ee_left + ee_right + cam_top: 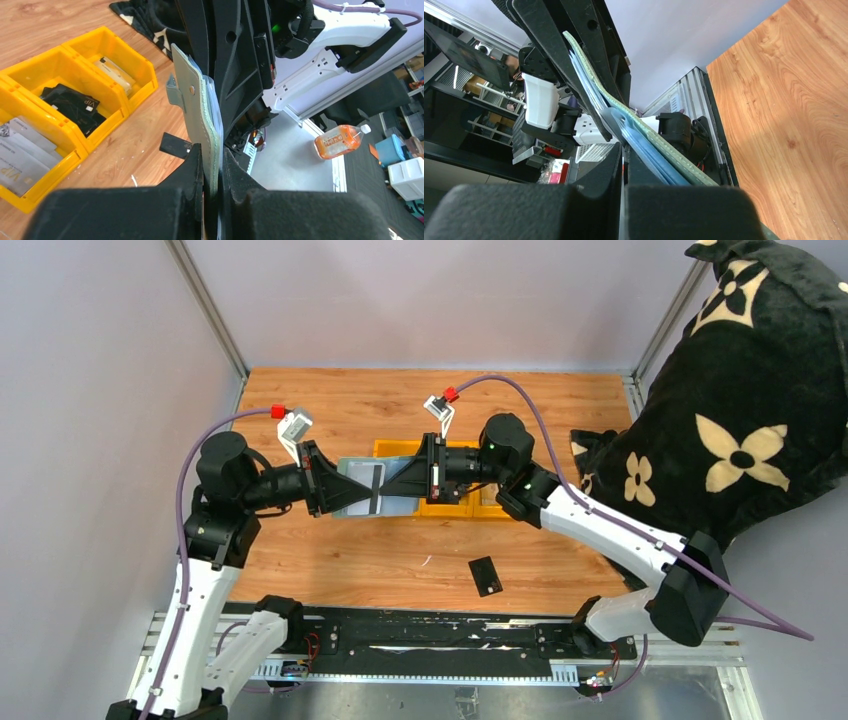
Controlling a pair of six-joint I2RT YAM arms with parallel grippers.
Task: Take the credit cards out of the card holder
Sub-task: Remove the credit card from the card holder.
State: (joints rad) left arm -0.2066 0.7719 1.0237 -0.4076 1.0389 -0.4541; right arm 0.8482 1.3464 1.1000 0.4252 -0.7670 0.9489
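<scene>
The pale grey-green card holder [358,480] is held roughly flat above the table between both arms. My left gripper [335,490] is shut on its left end; in the left wrist view the holder [197,110] rises from between the fingers of that gripper [212,167]. My right gripper [392,485] meets it from the right and is shut [624,155]. A thin pale edge, seemingly a silvery credit card, sits between its pads. The holder's green outer edge [671,152] and blue pockets run beside one finger. A black credit card [485,575] [176,145] lies flat on the table.
Yellow bins [395,448] stand behind the holder; in the left wrist view one bin [115,117] holds a pile of black VIP cards and another holds silvery VIP cards [20,155]. A black flower-patterned plush cloth [740,430] covers the right side.
</scene>
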